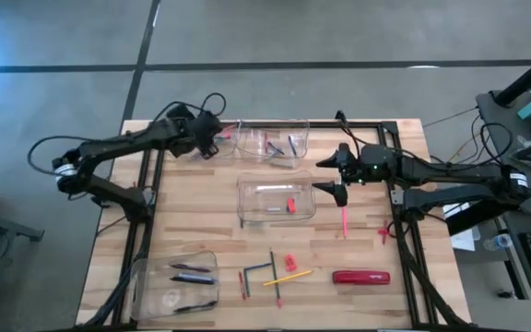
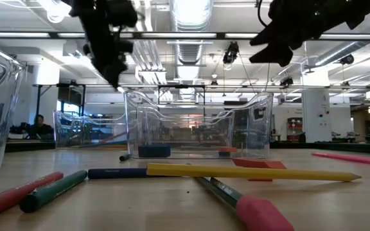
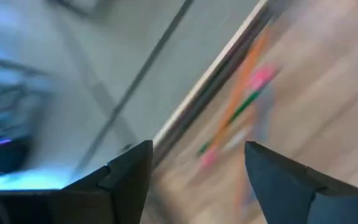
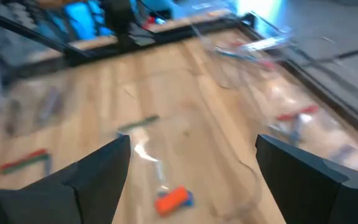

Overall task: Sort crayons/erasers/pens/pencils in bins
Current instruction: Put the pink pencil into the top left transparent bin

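In the low view, a pink-tipped pencil (image 2: 236,199) lies nearest the camera, slanting away across the wood, with a yellow pencil (image 2: 249,171) lying crosswise just behind it.

The left gripper (image 3: 197,171) stands with its fingers (image 3: 129,168) parted and nothing between them. Past them, in the blurred left wrist view, an orange and a green pencil (image 3: 241,106) lie side by side, their long axes running along the table's dark edge rail (image 3: 216,68). In the high view this gripper (image 1: 212,138) sits at the far left of the table, just beside the far bin (image 1: 247,138).

The right gripper (image 4: 191,180) is also spread wide and empty. Between its fingers (image 4: 104,165), below, an orange-red eraser (image 4: 173,199) lies in the middle bin (image 4: 247,168). From above, that gripper (image 1: 333,175) hovers at the right edge of the middle bin (image 1: 247,189), the eraser (image 1: 290,205) well inside. A pink pencil (image 1: 345,219) lies just beside this gripper, pointing toward the table's near edge.
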